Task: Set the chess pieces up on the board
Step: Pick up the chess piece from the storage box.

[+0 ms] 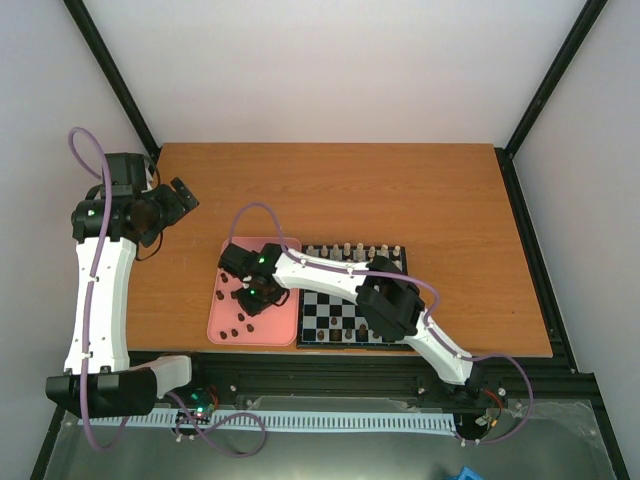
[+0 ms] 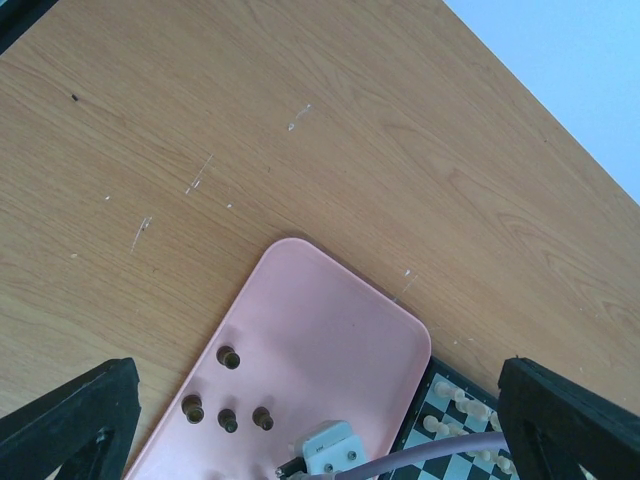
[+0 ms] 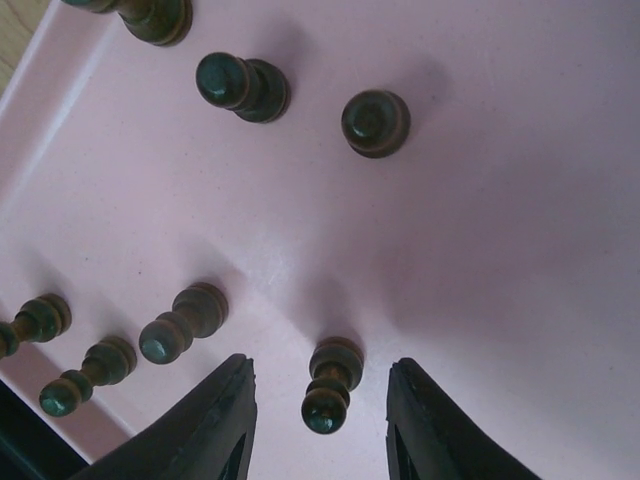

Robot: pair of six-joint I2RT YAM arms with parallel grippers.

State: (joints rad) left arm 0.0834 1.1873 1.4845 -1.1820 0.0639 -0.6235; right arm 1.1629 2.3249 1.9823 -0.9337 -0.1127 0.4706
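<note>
The right gripper (image 3: 320,372) is positioned low over the pink tray (image 3: 520,220) with its fingers spread apart. One dark pawn (image 3: 330,385) stands between the fingers and touches neither. Other chess pieces (image 3: 245,88) stand on the tray around it, and more on the board (image 1: 330,320). The left gripper (image 2: 320,425) hangs spread wide and empty above the table (image 2: 300,120).

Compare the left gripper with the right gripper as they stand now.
The left gripper hangs high over the wooden table, off the pink tray; the right gripper sits low over that tray. The left gripper's fingers flank no piece, while the right gripper's fingers straddle a dark pawn without touching it. Both are open, with black fingers.
</note>
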